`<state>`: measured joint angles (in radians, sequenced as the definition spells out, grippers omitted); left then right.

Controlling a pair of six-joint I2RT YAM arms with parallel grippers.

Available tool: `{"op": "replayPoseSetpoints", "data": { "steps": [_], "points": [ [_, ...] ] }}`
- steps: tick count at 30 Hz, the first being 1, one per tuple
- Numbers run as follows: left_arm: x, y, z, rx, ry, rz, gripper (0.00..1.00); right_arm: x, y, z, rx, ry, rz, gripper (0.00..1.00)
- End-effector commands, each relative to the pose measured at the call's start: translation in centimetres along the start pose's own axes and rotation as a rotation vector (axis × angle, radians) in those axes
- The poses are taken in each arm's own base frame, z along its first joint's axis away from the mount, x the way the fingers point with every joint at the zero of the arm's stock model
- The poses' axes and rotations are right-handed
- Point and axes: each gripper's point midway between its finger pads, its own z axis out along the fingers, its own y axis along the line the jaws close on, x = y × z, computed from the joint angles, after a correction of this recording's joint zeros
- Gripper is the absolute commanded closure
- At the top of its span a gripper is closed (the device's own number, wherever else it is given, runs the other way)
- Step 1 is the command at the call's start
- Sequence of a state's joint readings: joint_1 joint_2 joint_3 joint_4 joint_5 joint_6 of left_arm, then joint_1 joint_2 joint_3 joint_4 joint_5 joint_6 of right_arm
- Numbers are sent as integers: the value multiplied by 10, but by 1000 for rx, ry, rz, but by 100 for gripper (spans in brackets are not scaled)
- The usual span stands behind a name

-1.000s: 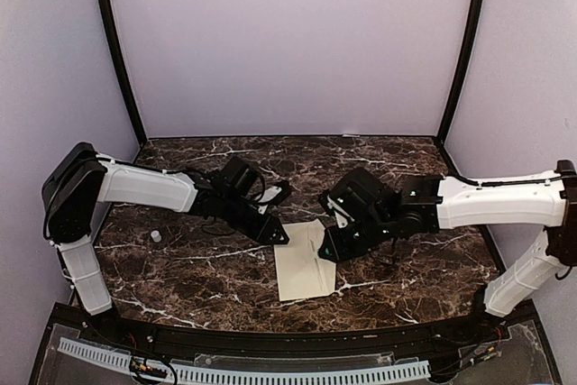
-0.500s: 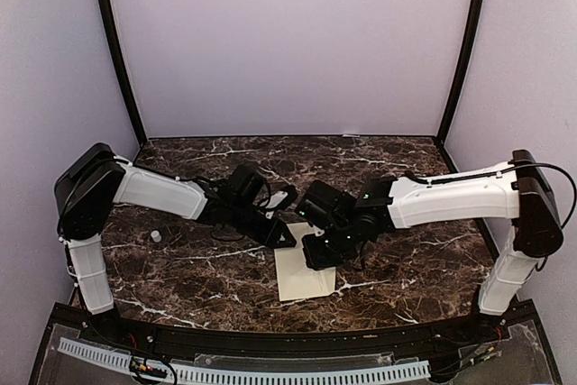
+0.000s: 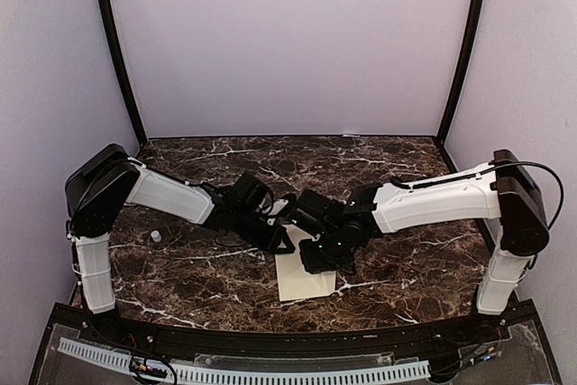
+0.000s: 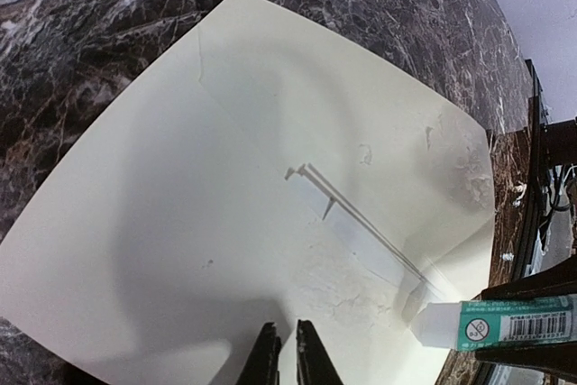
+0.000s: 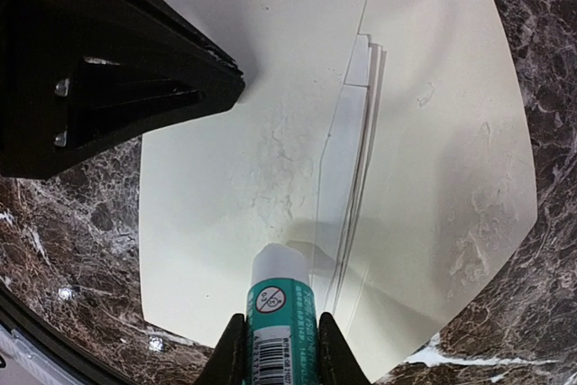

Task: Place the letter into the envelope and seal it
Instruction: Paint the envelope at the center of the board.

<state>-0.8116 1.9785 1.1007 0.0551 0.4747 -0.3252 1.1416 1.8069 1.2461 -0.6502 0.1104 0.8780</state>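
The envelope (image 3: 305,275) lies flat on the marble table, a cream sheet with its flap spread open and rough smeared patches (image 5: 275,164) on it. Thin layered paper edges (image 5: 361,132) run along its mouth; the letter cannot be told apart from them. My right gripper (image 5: 275,335) is shut on a teal glue stick (image 5: 281,308), whose white tip rests on the paper next to the mouth line. My left gripper (image 4: 287,353) hovers low over the envelope's left part, its fingers almost together and holding nothing. The glue stick (image 4: 505,322) shows at the lower right of the left wrist view.
Both grippers nearly meet above the envelope: left gripper (image 3: 282,241), right gripper (image 3: 317,254). A small white cap-like object (image 3: 155,235) stands on the table at the left. A black frame rail (image 3: 270,344) borders the near edge. Lilac walls enclose the other three sides.
The right arm has shifted slightly left, keeping the glue stick over the envelope close to the left gripper. The left gripper's fingers have drawn together and it has shifted slightly right.
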Motion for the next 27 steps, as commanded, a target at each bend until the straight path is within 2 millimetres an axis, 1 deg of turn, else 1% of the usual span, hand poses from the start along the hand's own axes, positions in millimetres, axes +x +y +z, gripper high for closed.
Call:
{"op": "replayPoseSetpoints", "data": {
  "steps": [1, 9, 18, 27],
  "points": [
    [18, 8, 9, -16, 64, -50, 91, -10, 6, 0, -11, -47, 37, 92],
    [18, 9, 10, -18, 68, -51, 94, -12, 9, 7, -38, -45, 41, 92],
    [17, 7, 10, -13, 67, -49, 94, -8, -1, 18, -3, -20, 55, 92],
    [15, 4, 9, -1, 65, -51, 94, -10, -10, 28, 30, -16, 87, 92]
  ]
}}
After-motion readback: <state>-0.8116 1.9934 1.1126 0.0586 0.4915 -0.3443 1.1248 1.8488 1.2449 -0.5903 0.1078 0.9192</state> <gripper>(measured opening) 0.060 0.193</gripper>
